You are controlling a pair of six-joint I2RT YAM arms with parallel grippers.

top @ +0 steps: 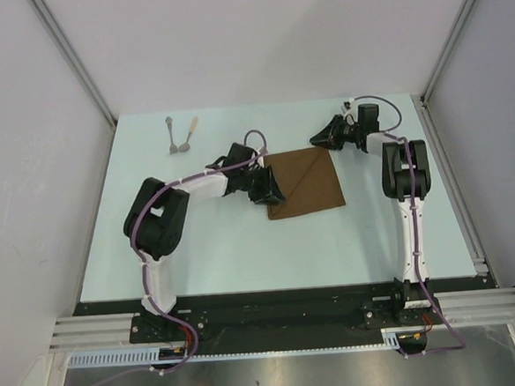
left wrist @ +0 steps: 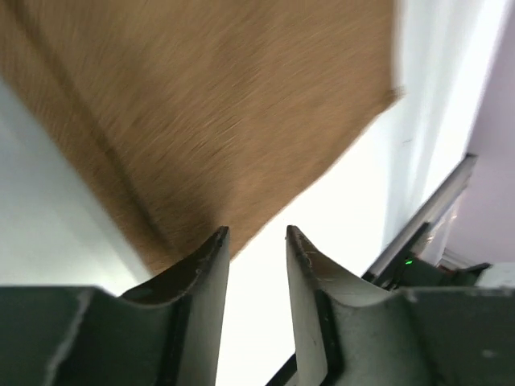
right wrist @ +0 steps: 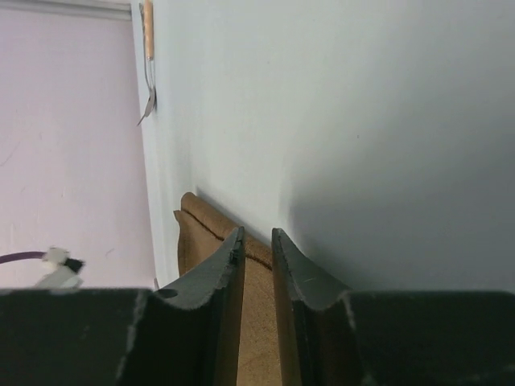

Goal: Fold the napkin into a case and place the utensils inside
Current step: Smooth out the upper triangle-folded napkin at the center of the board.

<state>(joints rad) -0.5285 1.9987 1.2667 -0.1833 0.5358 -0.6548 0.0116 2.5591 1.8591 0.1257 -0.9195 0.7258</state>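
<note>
The brown napkin (top: 308, 182) lies flat mid-table with a diagonal fold line across it. My left gripper (top: 273, 195) is low at its left near corner, jaws open with nothing between them; in the left wrist view (left wrist: 257, 232) the cloth (left wrist: 225, 104) fills the space just beyond the fingertips. My right gripper (top: 319, 137) hovers by the napkin's far right corner, jaws narrowly open and empty (right wrist: 257, 233), with the cloth's folded edge (right wrist: 201, 233) below them. The two utensils, grey-handled (top: 172, 135) and tan-handled (top: 190, 133), lie at the far left; the tan one shows in the right wrist view (right wrist: 147, 48).
The pale table (top: 244, 247) is walled by white panels on the left, right and back. A metal rail (top: 456, 188) runs along the right edge. The arm bases sit at the near edge.
</note>
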